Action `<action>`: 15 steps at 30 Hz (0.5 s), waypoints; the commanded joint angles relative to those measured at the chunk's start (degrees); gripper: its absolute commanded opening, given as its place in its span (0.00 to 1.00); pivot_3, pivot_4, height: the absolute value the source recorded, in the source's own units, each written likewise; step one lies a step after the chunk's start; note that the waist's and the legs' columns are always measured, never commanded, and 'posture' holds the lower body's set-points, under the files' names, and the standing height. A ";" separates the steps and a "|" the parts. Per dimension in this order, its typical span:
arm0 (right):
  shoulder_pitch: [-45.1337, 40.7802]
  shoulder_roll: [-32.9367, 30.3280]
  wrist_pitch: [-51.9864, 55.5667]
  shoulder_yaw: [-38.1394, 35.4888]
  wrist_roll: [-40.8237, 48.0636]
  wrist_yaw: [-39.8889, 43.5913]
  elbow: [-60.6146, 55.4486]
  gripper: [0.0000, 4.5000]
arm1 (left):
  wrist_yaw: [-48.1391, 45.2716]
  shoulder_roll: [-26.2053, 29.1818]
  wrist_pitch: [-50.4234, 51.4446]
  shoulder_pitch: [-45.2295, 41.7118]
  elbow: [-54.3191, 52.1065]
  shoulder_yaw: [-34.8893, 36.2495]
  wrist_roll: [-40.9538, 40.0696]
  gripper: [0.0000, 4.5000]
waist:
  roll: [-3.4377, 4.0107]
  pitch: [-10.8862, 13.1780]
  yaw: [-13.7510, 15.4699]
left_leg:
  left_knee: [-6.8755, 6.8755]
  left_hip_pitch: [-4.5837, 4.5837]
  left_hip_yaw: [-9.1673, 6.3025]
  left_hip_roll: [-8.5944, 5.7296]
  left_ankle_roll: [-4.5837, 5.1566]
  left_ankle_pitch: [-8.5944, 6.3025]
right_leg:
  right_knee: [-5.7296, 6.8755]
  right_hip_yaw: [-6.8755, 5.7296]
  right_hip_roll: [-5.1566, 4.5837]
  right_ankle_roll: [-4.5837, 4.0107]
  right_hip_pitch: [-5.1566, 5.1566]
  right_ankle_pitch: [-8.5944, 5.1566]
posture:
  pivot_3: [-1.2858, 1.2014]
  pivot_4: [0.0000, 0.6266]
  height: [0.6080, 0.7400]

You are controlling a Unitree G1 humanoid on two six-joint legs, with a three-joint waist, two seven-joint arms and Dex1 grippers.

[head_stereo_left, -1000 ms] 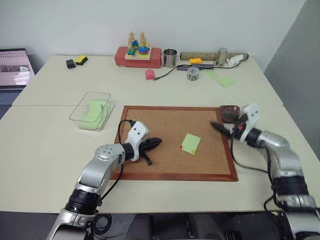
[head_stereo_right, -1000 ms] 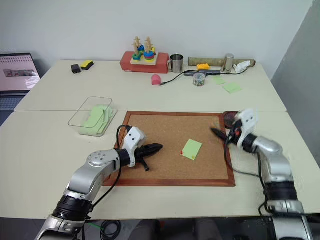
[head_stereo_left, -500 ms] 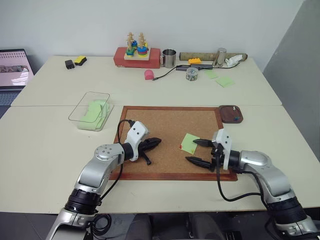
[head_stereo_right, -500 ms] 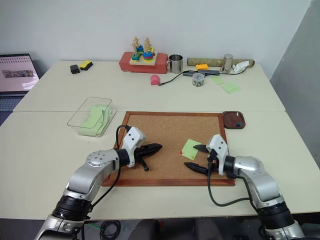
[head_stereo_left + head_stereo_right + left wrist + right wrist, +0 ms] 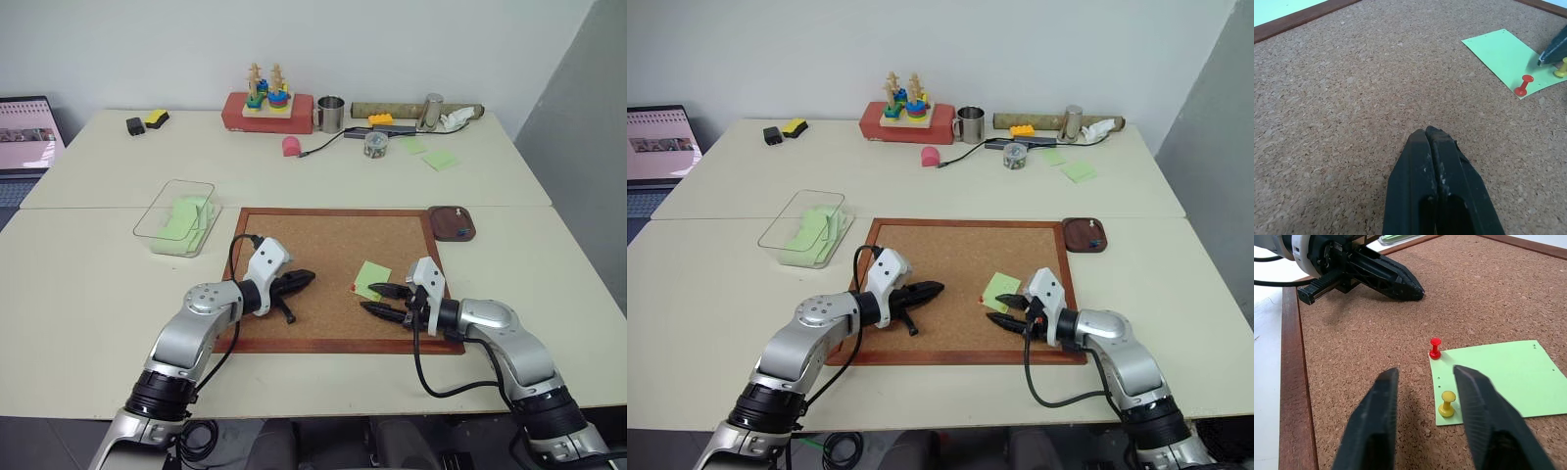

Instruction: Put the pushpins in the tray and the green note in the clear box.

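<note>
Pushpins and green note sit on the cork board [image 5: 323,257], the biggest thing on the table [image 5: 88,294]. Beyond the board's left corner stands the clear box [image 5: 176,217] with green papers in it; off the board's far right corner lies the tray [image 5: 452,222], with a small blue thing in it.

Left gripper [image 5: 306,279] hovers low over the board's left half, jaws pressed together and holding nothing, its tip pointing at the note. Right gripper [image 5: 1425,377] is at the note's near edge, its jaws apart around nothing, a yellow pin between and just ahead of the fingertips.

Green note [image 5: 1498,379] lies flat on the board's right half. A red pin [image 5: 1435,347] stands at one corner and the yellow pin [image 5: 1447,403] at the next corner along the same edge.
</note>
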 commanded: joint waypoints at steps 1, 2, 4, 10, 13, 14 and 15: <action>-0.34 0.07 -0.94 -1.25 0.87 0.19 -0.60 0.17 | 0.01 0.77 0.84 0.83 -1.09 0.03 0.44 0.00 | 0.00 0.00 0.00 | 0.00 0.00 0.00 0.00 0.00 0.00 | 0.00 0.00 0.00 0.00 0.00 0.00 | 0.52 0.24 1.00; -0.39 0.05 -1.00 -1.28 0.72 0.11 -0.44 0.12 | -0.02 0.77 0.85 0.76 -1.02 0.02 0.44 0.00 | 0.00 0.00 0.00 | 0.00 0.00 0.00 0.00 0.00 0.00 | 0.00 0.00 0.00 0.00 0.00 0.00 | 0.52 0.24 1.00; -0.39 -0.17 -1.18 -1.34 0.33 -0.07 -0.26 0.02 | -0.01 0.72 1.02 0.64 -1.09 -0.04 0.44 0.00 | 0.00 0.00 0.00 | -0.01 -0.01 0.00 0.00 0.00 0.00 | -0.01 -0.01 0.00 0.00 0.00 0.00 | 0.52 0.24 1.00; -0.26 -0.66 -1.74 -1.21 -0.57 -0.56 -0.07 0.00 | 0.01 0.58 1.16 0.47 -0.96 -0.02 0.46 0.00 | 0.00 0.00 0.00 | 0.00 -0.01 0.00 0.00 0.00 0.00 | -0.01 0.00 0.00 0.00 0.00 0.00 | 0.52 0.24 1.00; -0.95 -0.72 3.87 -4.17 4.58 -1.00 -5.07 0.00 | 0.04 0.74 1.28 0.72 -1.02 0.20 0.39 0.00 | 0.00 0.00 0.01 | 0.00 -0.01 0.00 0.00 0.00 0.00 | -0.01 0.00 0.00 0.00 0.00 0.00 | 0.52 0.24 1.00; -1.28 -0.59 5.59 -5.05 6.14 -1.42 -6.39 0.00 | 0.04 0.84 1.27 0.83 -1.09 0.25 0.40 0.00 | 0.00 0.00 0.01 | 0.00 -0.01 0.00 0.00 0.00 0.00 | -0.01 0.00 0.00 0.00 0.00 0.00 | 0.52 0.24 1.00; -1.63 -0.33 7.32 -5.98 7.71 -2.06 -7.60 0.00 | 0.06 0.91 1.27 0.95 -1.20 0.34 0.39 0.00 | 0.00 0.01 0.02 | 0.00 -0.03 -0.01 0.00 0.00 0.00 | -0.01 0.00 0.00 0.00 -0.01 0.00 | 0.52 0.24 1.00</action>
